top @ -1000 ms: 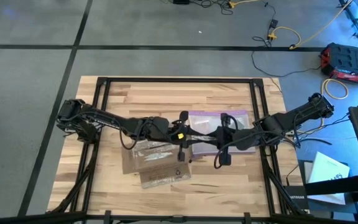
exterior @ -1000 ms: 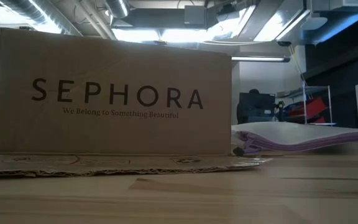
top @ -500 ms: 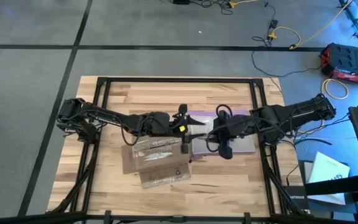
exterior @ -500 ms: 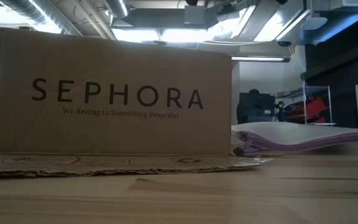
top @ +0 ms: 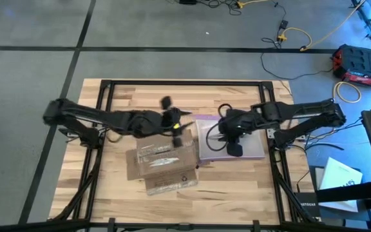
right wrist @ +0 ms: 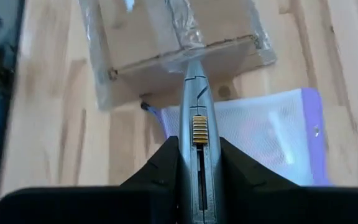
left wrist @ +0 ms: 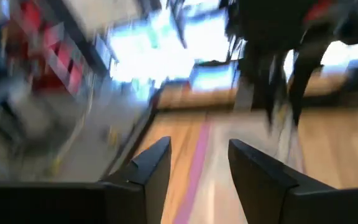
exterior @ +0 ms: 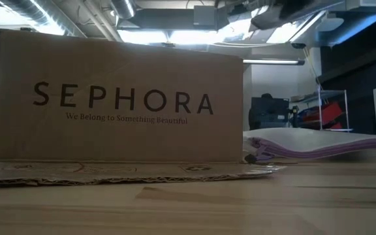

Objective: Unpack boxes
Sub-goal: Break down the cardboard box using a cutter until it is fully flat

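Right end effector: you are seeing it clenched around a grey knife-like tool, whose slim body with a ribbed yellow slider is sticking out forward between the two dark fingers. From above, this end effector is hanging over the clear bag, near the middle of the desk.
Tool tip: it is pointing at the taped top of the box, close to the edge nearest the bag; you cannot tell whether it is touching.
Left end effector: its two dark fingers are standing apart with a clear gap and nothing between them, so it is released. In the overhead view it is sitting just past the far edge of the box, blurred by motion.
Box: your brown cardboard box is lying on the wooden desk, slightly left of centre, with shiny clear tape across its top. At desk height it is filling much of the picture, showing black "SEPHORA" lettering on its side, with a flattened cardboard flap lying at its base.
Clear bag: a flat plastic bag with a purple zip edge is lying just beside the box on its right, under the right arm.
Beyond the desk: a red and black case and loose cables are lying on the grey floor.
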### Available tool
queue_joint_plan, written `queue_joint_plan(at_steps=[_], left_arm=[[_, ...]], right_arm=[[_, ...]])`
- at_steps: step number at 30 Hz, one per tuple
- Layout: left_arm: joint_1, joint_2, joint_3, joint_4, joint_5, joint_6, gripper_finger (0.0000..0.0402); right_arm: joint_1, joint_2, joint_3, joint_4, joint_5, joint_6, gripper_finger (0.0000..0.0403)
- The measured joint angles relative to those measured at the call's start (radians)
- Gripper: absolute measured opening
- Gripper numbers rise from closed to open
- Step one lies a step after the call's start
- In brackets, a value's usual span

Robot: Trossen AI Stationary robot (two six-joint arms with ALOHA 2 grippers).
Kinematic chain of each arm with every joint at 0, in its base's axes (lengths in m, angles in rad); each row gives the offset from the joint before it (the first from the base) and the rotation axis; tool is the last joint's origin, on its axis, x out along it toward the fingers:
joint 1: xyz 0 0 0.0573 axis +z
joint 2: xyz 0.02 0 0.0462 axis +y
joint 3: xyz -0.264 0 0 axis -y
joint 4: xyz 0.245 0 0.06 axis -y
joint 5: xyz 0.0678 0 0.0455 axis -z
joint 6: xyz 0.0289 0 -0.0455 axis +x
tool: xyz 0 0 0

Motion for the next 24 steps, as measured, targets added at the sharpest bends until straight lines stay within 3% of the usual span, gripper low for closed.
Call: queue_joint_plan(at_steps=[5, 9, 13, 16, 20, 24], left_arm=[[0.003, -0.189, -0.091, -0.393, -0.021, -0.357, 0.0126], [-0.003, -0.323, -0.194, -0.595, -0.021, -0.560, 0.0113], [0.019, -0.410, -0.256, -0.774, -0.025, -0.770, 0.0097], [0.034, -0.425, -0.264, -1.003, -0.022, -0.939, 0.0082], [0.044, -0.417, -0.267, -1.261, 0.115, -1.091, 0.0062], [-0.008, -0.419, -0.308, -1.243, 0.327, -1.053, 0.0042]], right_arm=[[-0.029, 0.169, 0.130, -0.031, -0.054, -0.162, 0.0055], [-0.051, 0.306, 0.247, -0.029, -0.055, -0.241, 0.0055], [-0.051, 0.432, 0.396, -0.028, -0.056, -0.282, 0.0055], [-0.051, 0.504, 0.491, -0.029, -0.056, -0.265, 0.0055], [-0.058, 0.557, 0.573, -0.022, -0.056, -0.229, 0.0055], [-0.063, 0.591, 0.596, 0.040, -0.085, -0.213, 0.0055]])
